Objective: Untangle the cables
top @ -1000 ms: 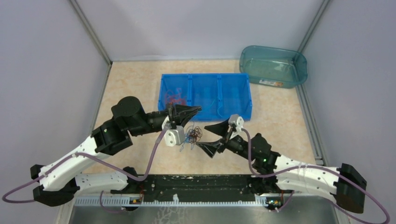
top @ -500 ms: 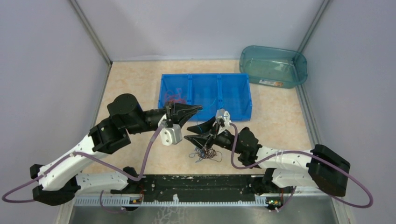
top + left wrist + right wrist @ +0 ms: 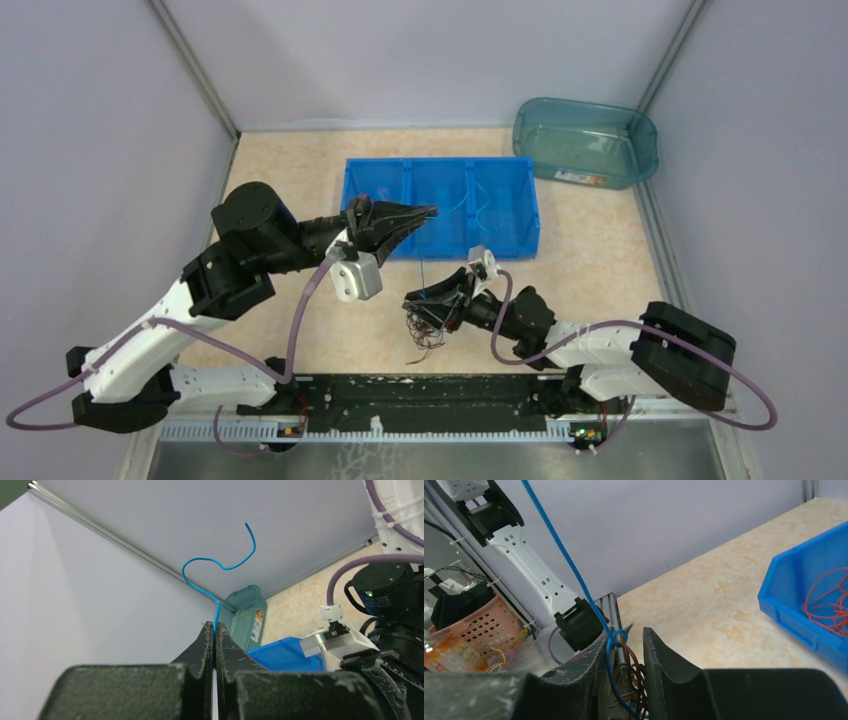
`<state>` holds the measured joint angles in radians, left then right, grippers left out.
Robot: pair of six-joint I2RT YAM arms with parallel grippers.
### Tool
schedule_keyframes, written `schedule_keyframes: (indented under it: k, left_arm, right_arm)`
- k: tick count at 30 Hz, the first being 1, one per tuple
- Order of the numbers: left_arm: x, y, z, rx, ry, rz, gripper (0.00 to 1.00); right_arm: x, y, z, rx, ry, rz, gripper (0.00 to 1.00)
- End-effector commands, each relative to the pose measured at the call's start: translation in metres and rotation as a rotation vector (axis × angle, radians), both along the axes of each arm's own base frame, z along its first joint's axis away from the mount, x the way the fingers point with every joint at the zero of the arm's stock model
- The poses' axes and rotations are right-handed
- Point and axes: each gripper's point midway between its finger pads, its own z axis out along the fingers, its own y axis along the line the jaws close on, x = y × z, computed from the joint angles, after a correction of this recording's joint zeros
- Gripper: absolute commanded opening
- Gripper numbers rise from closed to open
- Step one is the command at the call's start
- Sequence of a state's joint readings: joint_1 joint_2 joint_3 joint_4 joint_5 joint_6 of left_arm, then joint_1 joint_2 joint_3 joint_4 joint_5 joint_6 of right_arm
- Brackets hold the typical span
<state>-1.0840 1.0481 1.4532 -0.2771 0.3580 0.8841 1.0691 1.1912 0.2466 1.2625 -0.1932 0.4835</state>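
Separation of one strand is the step in hand.

Top view: the left gripper [image 3: 424,212] hangs over the front wall of the bin [image 3: 505,250] with a blue wire [image 3: 421,272] running straight down from it to the tangle [image 3: 426,326], which hangs above the table [image 3: 300,180] between bin and arm bases. The right gripper [image 3: 424,300] sits on the tangle's upper part.

Left wrist view: the left gripper [image 3: 215,647] has its jaws pressed together on the blue wire [image 3: 220,567], whose free end curls upward beyond them.

Right wrist view: the right gripper [image 3: 624,652] has its jaws a narrow gap apart around the dark tangle [image 3: 631,677]. I cannot tell whether they truly pinch it. The blue wire [image 3: 569,565] rises taut from a small loop at the top of the tangle. Red wires [image 3: 831,600] lie in the bin [image 3: 794,625].

Next, I judge, the right jaws need a firm hold on the bundle while the left draws the blue strand up and away, slowly, since that loop may tighten into a knot.

Against a second ago: the right gripper was wide open to the right of the tangle and has come onto it with jaws narrowed. The left gripper has drawn back toward the bin. The tangle hangs nearer the arm bases.
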Motion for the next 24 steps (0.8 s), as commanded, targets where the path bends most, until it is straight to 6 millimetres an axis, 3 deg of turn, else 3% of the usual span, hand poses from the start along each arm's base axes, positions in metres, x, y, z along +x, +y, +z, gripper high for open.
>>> schedule_keyframes:
  k: [1, 16, 24]
  left_arm:
    - [-0.008, 0.006, 0.041, -0.088, -0.075, -0.026, 0.01]
    - [-0.014, 0.014, 0.116, -0.235, -0.243, -0.025, 0.0]
    - [-0.017, 0.026, 0.147, -0.317, -0.354, 0.013, 0.0]
  right_arm:
    - [0.005, -0.001, 0.003, 0.041, 0.011, -0.015, 0.27]
    - [0.021, -0.005, -0.057, -0.093, 0.106, -0.108, 0.26]
    - [0.03, -0.019, -0.081, -0.148, 0.135, -0.195, 0.42]
